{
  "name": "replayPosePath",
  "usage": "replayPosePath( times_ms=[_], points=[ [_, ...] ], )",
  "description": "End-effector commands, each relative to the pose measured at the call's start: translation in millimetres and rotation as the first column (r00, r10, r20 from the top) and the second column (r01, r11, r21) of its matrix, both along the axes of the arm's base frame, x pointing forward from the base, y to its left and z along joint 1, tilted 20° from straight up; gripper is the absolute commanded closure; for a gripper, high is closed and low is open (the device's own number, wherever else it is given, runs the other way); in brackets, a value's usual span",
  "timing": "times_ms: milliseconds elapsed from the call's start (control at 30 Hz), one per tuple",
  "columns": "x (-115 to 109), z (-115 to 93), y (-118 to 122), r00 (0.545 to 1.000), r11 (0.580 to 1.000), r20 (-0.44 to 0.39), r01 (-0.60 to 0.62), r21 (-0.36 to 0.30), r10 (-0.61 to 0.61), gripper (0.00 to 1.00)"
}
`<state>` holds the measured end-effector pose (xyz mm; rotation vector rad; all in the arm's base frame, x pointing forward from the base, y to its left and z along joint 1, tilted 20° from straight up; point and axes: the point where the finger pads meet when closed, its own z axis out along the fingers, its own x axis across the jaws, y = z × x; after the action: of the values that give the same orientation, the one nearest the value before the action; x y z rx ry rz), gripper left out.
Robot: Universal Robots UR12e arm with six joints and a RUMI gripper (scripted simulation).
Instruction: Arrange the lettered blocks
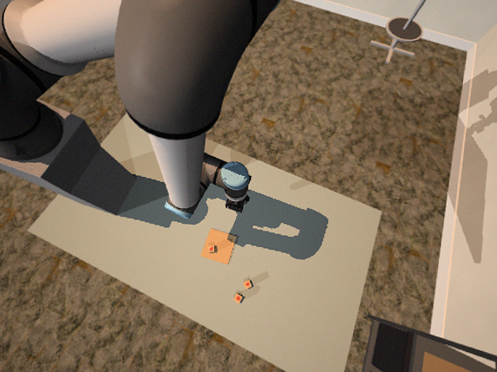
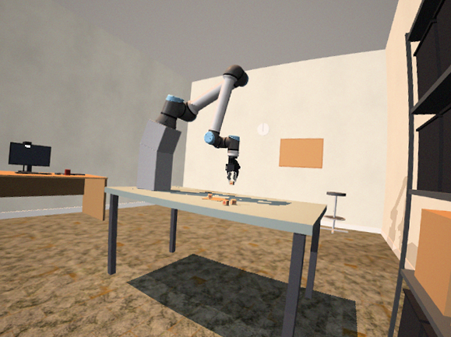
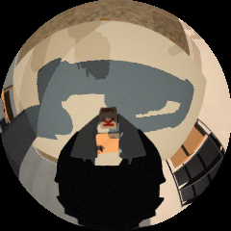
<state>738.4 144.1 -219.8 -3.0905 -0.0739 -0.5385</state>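
Note:
My gripper is shut on a small block with a red mark on its visible face and holds it well above the table. In the overhead view the gripper hangs above the table just behind the orange mat. One lettered block sits on the mat near its left side. Two more blocks, one and another, lie on the table off the mat, to its front right. The letters are too small to read.
The beige table top ends at a front edge with brown floor beyond. A dark shelf unit stands at the lower right. The arm's upper links hide the back left of the table. A stool stands far off.

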Motion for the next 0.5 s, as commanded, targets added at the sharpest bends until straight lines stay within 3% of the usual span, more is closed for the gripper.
replayPosePath(
  times_ms=[0, 467],
  points=[
    [-2.7, -0.6, -0.7, 1.0, 1.0, -0.004, 0.004, 0.002, -0.004, 0.91],
    [-2.8, -0.7, -3.7, 0.998, 0.997, -0.006, 0.068, 0.025, -0.068, 0.91]
  ],
)
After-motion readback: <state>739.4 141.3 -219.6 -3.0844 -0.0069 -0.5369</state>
